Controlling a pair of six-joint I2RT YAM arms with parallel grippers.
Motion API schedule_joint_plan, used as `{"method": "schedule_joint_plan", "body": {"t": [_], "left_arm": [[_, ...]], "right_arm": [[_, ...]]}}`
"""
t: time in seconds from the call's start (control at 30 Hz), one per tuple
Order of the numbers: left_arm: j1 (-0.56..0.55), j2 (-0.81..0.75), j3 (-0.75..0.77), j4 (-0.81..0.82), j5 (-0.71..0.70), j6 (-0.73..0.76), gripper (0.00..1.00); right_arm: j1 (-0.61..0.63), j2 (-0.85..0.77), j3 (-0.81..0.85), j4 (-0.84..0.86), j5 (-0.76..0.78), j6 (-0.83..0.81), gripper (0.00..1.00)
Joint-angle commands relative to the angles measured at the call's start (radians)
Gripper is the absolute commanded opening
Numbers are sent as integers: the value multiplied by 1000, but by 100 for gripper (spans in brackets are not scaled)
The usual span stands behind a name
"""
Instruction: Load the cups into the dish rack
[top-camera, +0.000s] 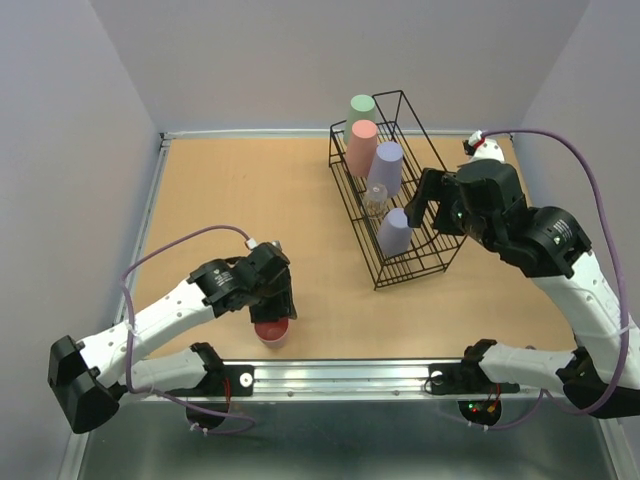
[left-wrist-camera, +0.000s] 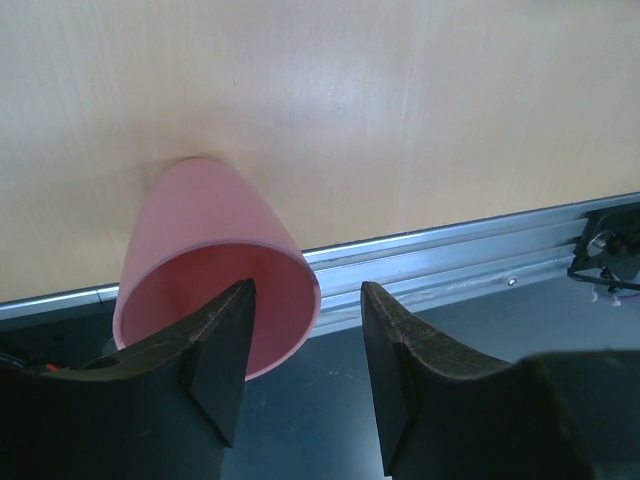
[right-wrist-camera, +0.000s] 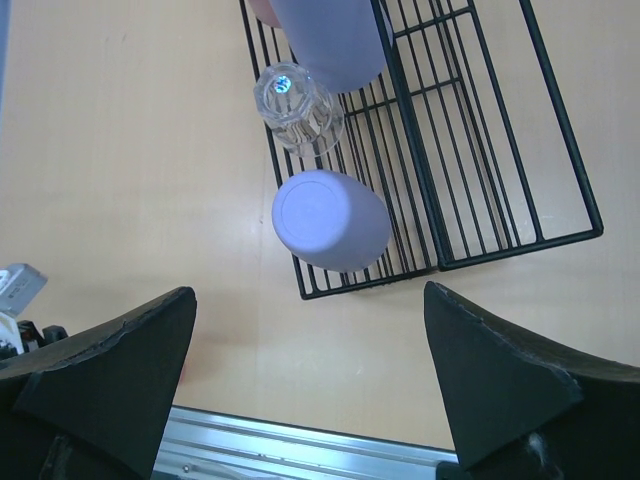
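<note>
A salmon-red cup (left-wrist-camera: 205, 240) stands mouth-up near the table's front edge, also seen from above (top-camera: 271, 331). My left gripper (left-wrist-camera: 305, 300) is open and hangs over its rim. One finger (left-wrist-camera: 215, 350) is over the cup's mouth and the other is outside, apart from the wall. The black wire dish rack (top-camera: 425, 255) holds a green cup (top-camera: 361, 106), a salmon cup (top-camera: 361, 145), two lavender cups (top-camera: 386, 165) (right-wrist-camera: 330, 220) and a clear cup (right-wrist-camera: 296, 108). My right gripper (right-wrist-camera: 310, 295) is wide open beside the rack's right side (top-camera: 425, 200), holding nothing.
An aluminium rail (left-wrist-camera: 450, 250) runs along the table's front edge just beyond the red cup. Grey walls enclose the table on three sides. Purple cables (top-camera: 590, 200) loop off both arms.
</note>
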Motion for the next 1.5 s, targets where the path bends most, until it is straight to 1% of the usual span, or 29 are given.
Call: {"method": "schedule_joint_plan", "body": {"t": [0.0, 0.1, 0.13, 0.17, 0.2, 0.23, 0.33, 0.37, 0.43, 0.47, 0.6, 0.67, 0.7, 0.73, 0.77, 0.8, 0.87, 0.9, 0.93, 1.0, 1.03, 1.1, 1.13, 1.2, 1.23, 1.3, 1.33, 1.47], "left_arm": [[-27, 41, -19, 35, 1, -25, 57], [-61, 78, -19, 55, -16, -40, 57], [-76, 86, -22, 57, -19, -48, 55], [-81, 100, -22, 61, -22, -51, 50], [-87, 104, -23, 67, -25, -55, 47], [-92, 110, -25, 73, -24, -60, 37], [-96, 118, -34, 86, -24, -63, 19], [-99, 120, -36, 87, -24, -63, 10], [-99, 118, -34, 87, -24, -65, 1], [-101, 118, -30, 84, -24, -63, 0], [-100, 101, 61, 61, -70, -57, 0], [-99, 95, 200, 84, -82, -20, 0], [-99, 95, 240, 102, -85, -2, 0], [-99, 97, 282, 135, -91, 26, 0], [-99, 101, 362, 153, -97, 38, 0], [-99, 104, 401, 173, -105, 50, 0], [-98, 103, 495, 262, -110, 88, 0], [-98, 97, 515, 300, -111, 98, 0], [-96, 89, 527, 399, -110, 107, 0], [-81, 54, 527, 521, -98, 119, 0], [-72, 40, 502, 651, -78, 116, 0], [-43, 0, 443, 783, -53, 97, 0], [-35, -9, 423, 898, -42, 86, 0], [-23, -28, 382, 1007, -38, 63, 0], [-14, -25, 360, 1087, -38, 46, 0], [-9, -12, 349, 1150, -2, 38, 0], [-9, -8, 345, 1213, 17, 38, 0], [-7, 3, 317, 1342, 59, 20, 0]], "right_arm": [[6, -34, -26, 45, 24, 10, 100], [6, -49, -35, 42, 28, 8, 100], [6, -52, -37, 41, 29, 8, 100], [6, -57, -38, 39, 30, 8, 100], [6, -60, -38, 38, 30, 8, 100], [5, -60, -40, 33, 32, 8, 100], [6, -64, -43, 25, 33, 8, 100], [6, -66, -43, 22, 33, 5, 100], [6, -64, -40, 19, 35, 4, 100], [6, -64, -37, 18, 36, 2, 100], [6, -51, 5, 18, 22, -9, 100], [6, -34, 51, 31, -22, -18, 100], [6, -28, 69, 42, -43, -22, 100], [6, -23, 101, 68, -60, -22, 100], [6, -15, 115, 83, -92, -10, 100], [6, -14, 129, 99, -106, -3, 100], [6, -23, 141, 168, -149, 34, 100], [6, -29, 137, 198, -171, 45, 100], [6, -35, 127, 266, -192, 57, 100], [6, -47, 100, 326, -238, 105, 100], [6, -57, 92, 379, -254, 120, 100], [6, -61, 68, 430, -289, 168, 100], [6, -66, 65, 468, -297, 186, 100], [6, -69, 55, 504, -320, 229, 100], [6, -71, 52, 534, -327, 238, 100], [6, -67, 54, 550, -338, 261, 100], [6, -63, 55, 556, -340, 263, 100], [5, -55, 42, 564, -335, 284, 100]]}}
